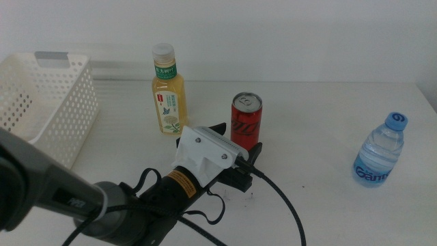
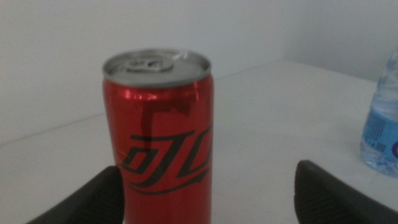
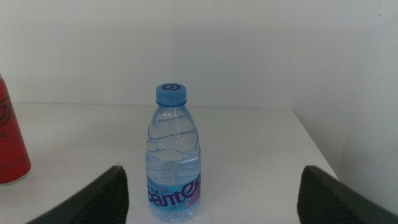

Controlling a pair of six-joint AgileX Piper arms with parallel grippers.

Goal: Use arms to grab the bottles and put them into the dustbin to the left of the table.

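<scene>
We see the dustbin point(image 1: 48, 102) at upper left; our left gripper point(image 1: 235, 154), jaws wide and empty, sits at centre just before the upright red can point(image 1: 246, 121), which stands nearer one jaw; our right gripper point(image 3: 211, 199), out of the middle view, gapes toward the water bottle point(image 1: 379, 150) at right.

Overhead plus two wrist close-ups
</scene>
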